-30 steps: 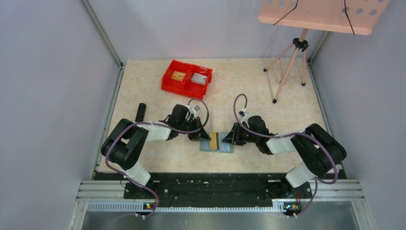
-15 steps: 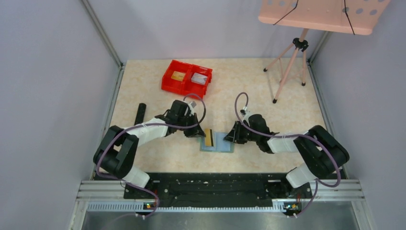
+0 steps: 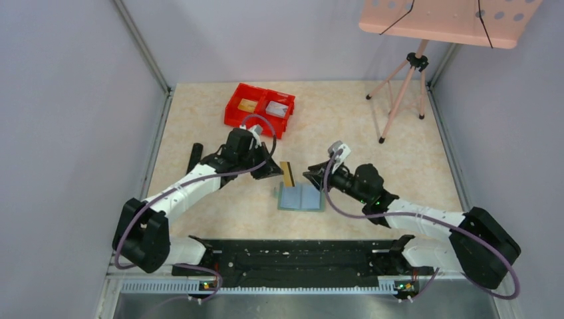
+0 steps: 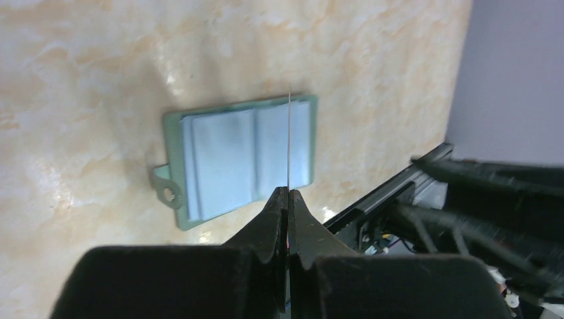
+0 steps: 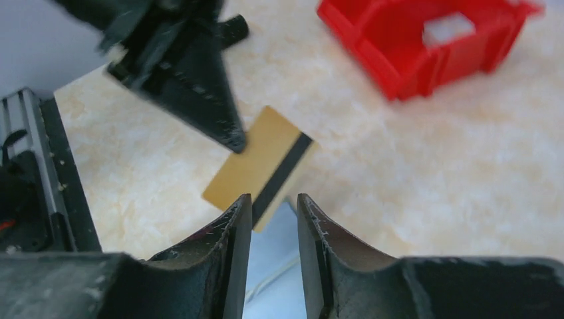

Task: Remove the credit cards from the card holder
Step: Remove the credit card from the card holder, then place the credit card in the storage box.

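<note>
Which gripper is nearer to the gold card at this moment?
Left. The left gripper is shut on the edge of the gold card; the right gripper stands open just on its other side.

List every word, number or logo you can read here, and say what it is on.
None can be read.
Gold card: plain face and a dark stripe, no print visible.
Card holder: no lettering visible.
Red bin: its contents are too small and blurred to read.

Beige marble-look table (image 3: 412,166), top view. Centre-front: green wallet (image 3: 300,197), open & flat, pale-blue inside facing up. Back-left: red double bin (image 3: 249,123). Left side: short black bar (image 3: 195,156). Back-right: pink tripod (image 3: 398,94) on its legs, well apart fr. rest.
</note>
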You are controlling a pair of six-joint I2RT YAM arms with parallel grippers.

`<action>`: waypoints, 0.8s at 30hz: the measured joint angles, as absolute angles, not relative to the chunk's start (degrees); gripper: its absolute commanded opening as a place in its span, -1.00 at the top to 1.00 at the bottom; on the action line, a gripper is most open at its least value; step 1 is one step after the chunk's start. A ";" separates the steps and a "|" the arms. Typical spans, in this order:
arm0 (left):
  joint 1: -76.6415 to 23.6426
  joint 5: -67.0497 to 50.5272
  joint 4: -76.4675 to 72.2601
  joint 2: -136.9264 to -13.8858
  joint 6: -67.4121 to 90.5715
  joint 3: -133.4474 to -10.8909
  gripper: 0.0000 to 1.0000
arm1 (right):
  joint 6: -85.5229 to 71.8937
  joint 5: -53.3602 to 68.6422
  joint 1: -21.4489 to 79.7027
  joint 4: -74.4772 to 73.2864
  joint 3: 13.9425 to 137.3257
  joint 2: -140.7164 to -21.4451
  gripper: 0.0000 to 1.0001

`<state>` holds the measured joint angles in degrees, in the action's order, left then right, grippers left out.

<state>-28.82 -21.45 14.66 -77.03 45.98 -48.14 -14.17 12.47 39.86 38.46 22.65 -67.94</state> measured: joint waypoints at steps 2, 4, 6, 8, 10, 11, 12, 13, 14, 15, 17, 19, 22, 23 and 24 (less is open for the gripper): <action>-28.80 -21.23 15.11 -75.81 46.48 -50.37 1.00 | -5.37 10.24 43.40 41.52 21.85 -65.56 0.22; -28.82 -21.10 15.07 -74.83 46.83 -52.05 1.00 | 1.08 8.86 47.59 43.20 21.76 -64.84 0.09; -28.77 -21.12 15.09 -73.78 47.35 -53.21 1.00 | 6.81 7.97 49.69 45.08 21.52 -64.79 -0.04; -28.75 -21.28 15.07 -72.88 48.14 -53.58 1.00 | 11.64 7.29 51.05 47.48 20.18 -64.53 -0.18; -28.75 -21.67 15.11 -72.44 48.95 -53.58 1.00 | 16.14 6.17 52.75 49.06 18.72 -64.36 -0.23; -28.75 -21.96 15.07 -72.36 49.52 -53.58 1.00 | 18.68 4.73 54.30 49.41 18.37 -64.36 -0.24; -28.75 -22.31 15.09 -72.31 50.13 -53.54 1.00 | 21.52 3.01 56.27 49.34 18.28 -64.45 -0.25; -28.75 -22.59 15.00 -72.23 50.61 -53.45 1.00 | 23.68 1.69 57.80 49.71 18.31 -64.60 -0.25; -28.75 -22.92 14.85 -72.03 51.20 -53.23 1.00 | 26.04 0.10 59.35 50.28 18.33 -64.93 -0.25; -28.75 -23.22 14.52 -71.59 51.96 -52.75 1.00 | 28.91 -1.89 60.88 51.05 18.37 -65.52 -0.25; -28.75 -23.62 14.06 -70.85 52.99 -51.96 1.00 | 32.77 -4.80 62.41 52.03 18.44 -66.87 -0.25; -28.75 -24.23 13.45 -69.93 54.15 -51.16 1.00 | 36.40 -7.64 63.37 52.84 18.46 -68.55 -0.24; -28.75 -24.73 12.99 -69.12 55.31 -50.41 1.00 | 40.75 -10.83 64.49 53.69 18.79 -71.24 -0.21; -28.75 -24.86 12.84 -68.97 55.64 -50.17 1.00 | 42.09 -11.92 64.88 54.02 19.00 -72.20 -0.20; -28.75 -24.99 12.73 -68.86 55.92 -49.89 1.00 | 43.46 -13.08 65.30 54.50 19.27 -73.21 -0.19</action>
